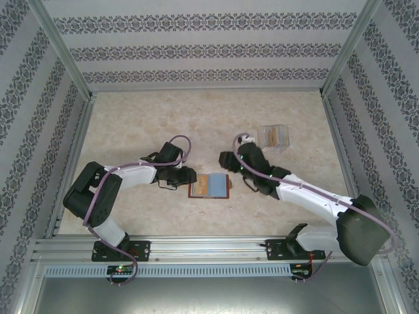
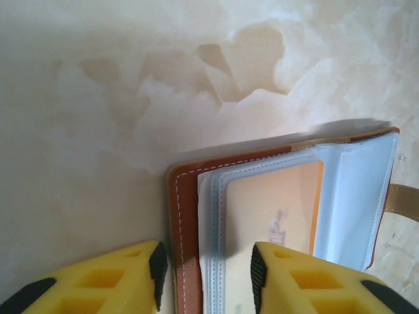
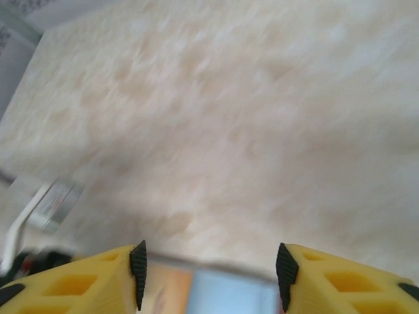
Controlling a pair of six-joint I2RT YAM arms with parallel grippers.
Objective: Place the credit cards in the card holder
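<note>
1. The card holder (image 2: 180,222) is seen lying open and flat near the centre of the table (image 1: 131,124), between the two grippers.
2. The left gripper (image 2: 206,265) is placed at the holder's 9 o'clock edge. Its jaws are set part-way apart, straddling the brown cover edge and the clear sleeves. No pinch on either can be made out.
3. A yellow-orange card (image 2: 275,209) is seated in the front sleeve, judged fully in.
4. The right gripper (image 3: 209,271) is found at the holder's 1 o'clock. Its jaws are spread moderately wide and nothing is held between them. The wrist view is blurred.
5. A clear box (image 1: 273,136) is located at the holder's 2 o'clock, well apart. More cards appear to be inside, but they are too small to confirm.
6. Risks, as judged:
   - The holder could be dragged or flipped shut if the left fingers are lifted while a pad is snagged on a sleeve.
   - With neither gripper clamped on it, the holder could be skidded across the smooth table by any nudge.
   - The seated card could be worked back out if a sleeve is caught.
   - The clear box could be knocked by the right arm on a reach toward 2 o'clock.
</note>
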